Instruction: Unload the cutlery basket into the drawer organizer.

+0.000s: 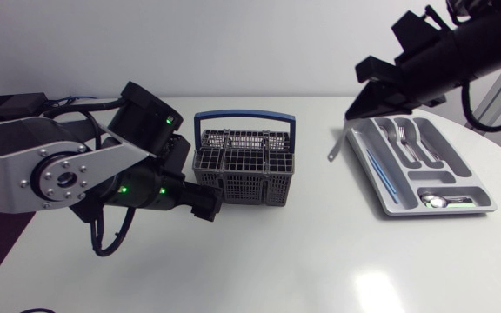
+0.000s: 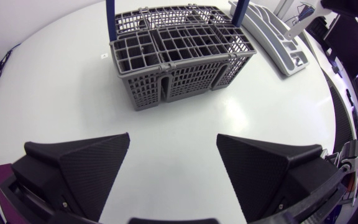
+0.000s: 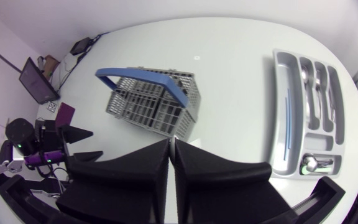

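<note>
- Grey plastic basket [image 1: 244, 169] stands mid-table; its slots look empty. Light and stiff, it is best lifted by its blue handle [image 1: 244, 114].
- Thin utensil [image 1: 335, 148], probably stiff and slippery, hangs pinched in the right gripper [image 3: 171, 143], just beside the organizer [image 1: 484, 191]. A grip along the shaft suits it.
- Left gripper [image 2: 173, 137] faces the basket, fingers spread and holding nothing.
- Organizer holds forks [image 1: 407, 143], a spoon [image 1: 437, 201] and a blue stick [image 1: 381, 169]. Nothing blocks the way.

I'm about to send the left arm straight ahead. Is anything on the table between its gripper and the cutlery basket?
Nothing visible stands in the way. In the left wrist view the left gripper is open, and only bare table lies between its fingers and the near wall of the cutlery basket.
</note>
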Robot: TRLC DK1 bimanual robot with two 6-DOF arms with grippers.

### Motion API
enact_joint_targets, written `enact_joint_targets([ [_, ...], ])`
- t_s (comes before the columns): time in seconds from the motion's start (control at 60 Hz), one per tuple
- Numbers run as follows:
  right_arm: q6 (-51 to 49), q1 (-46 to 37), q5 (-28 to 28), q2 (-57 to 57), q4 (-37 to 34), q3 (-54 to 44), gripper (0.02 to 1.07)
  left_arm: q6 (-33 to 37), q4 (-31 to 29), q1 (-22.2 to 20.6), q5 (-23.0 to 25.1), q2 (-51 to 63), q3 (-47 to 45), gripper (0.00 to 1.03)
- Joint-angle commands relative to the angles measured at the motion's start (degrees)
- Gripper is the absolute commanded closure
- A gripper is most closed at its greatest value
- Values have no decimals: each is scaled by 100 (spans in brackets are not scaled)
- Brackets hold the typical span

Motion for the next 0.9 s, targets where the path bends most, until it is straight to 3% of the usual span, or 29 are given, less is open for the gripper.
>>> enact_joint_targets([
  [0.0,-367,-334,168,-172,-116,-404,101,-79,-55,-60,49,-121,-20,5],
  [0.25,-1219,-1353,1399,-321,499,-1353,101,-106,-55,-131,32,-86,24,5],
  [0.4,-1668,-2065,1618,-277,833,-1669,101,-115,-73,-148,23,-68,59,5],
  [0.55,-2046,-2557,2163,-102,1501,-1933,101,-132,-108,-192,5,-51,94,5],
  [0.883,-2661,-3375,2787,716,2828,-2232,101,-220,-213,-271,-83,-95,121,5],
])
